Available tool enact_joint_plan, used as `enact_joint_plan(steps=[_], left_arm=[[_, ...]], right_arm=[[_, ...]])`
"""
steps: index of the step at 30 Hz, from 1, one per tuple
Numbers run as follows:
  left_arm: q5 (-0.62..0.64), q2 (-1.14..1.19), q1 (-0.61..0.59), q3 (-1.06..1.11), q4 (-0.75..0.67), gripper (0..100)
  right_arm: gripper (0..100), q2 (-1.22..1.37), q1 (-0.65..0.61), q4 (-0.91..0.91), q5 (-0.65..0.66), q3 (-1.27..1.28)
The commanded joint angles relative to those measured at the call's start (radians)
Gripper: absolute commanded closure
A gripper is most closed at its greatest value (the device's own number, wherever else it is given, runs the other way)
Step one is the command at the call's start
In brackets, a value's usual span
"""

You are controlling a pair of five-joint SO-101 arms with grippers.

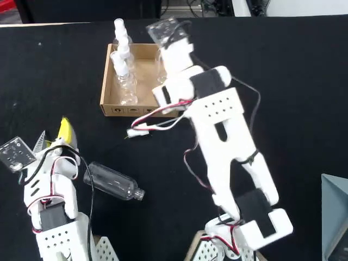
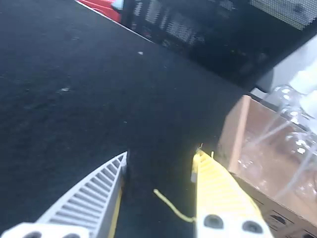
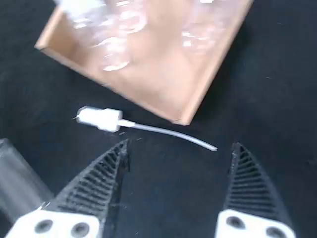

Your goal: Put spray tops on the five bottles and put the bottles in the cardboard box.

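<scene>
Where bottle [image 1: 109, 181] lies flat, neck rightward, uncapped

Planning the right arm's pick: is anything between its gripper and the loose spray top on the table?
Nothing visible does. The right gripper hangs open over bare black cloth, and the spray top lies on that cloth just past its fingertips, beside the cardboard box.

Robotics lab bench, logged from my remote station.
I count a left arm [image 1: 51, 212] and a right arm [image 1: 223, 130], both white printed parts with exposed wiring [image 1: 168, 120], on a black-clothed table [image 1: 293, 65]. Behind it I see dark perforated panels [image 2: 183, 29], a red object [image 2: 101, 8] and loose cables [image 1: 194, 6].
</scene>
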Motion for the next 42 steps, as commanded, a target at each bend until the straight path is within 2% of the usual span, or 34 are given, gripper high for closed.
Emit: enact_joint_plan(steps=[1, 9, 16, 25, 32, 42], left_arm=[[-0.009, -0.014, -0.047, 0.019, -0.028, 81], [-0.009, -0.014, -0.073, 0.013, -0.028, 81], [-0.009, -0.014, -0.070, 0.013, -0.028, 81], [-0.009, -0.014, -0.071, 0.013, -0.029, 81], [-0.011, -0.012, -0.076, 0.022, -0.077, 81], [-0.011, -0.014, -0.203, 0.022, -0.044, 80]], right_arm=[[74.0, -0.071, -0.057, 0.028, 0.000, -0.045], [73.7, -0.074, -0.129, 0.052, 0.000, -0.013], [73.7, -0.134, -0.192, 0.046, 0.075, 0.091], [73.7, -0.311, -0.238, -0.110, 0.077, 0.340], [73.7, -0.369, -0.316, -0.167, 0.081, 0.420], [73.7, -0.374, -0.365, -0.245, 0.075, 0.490]])
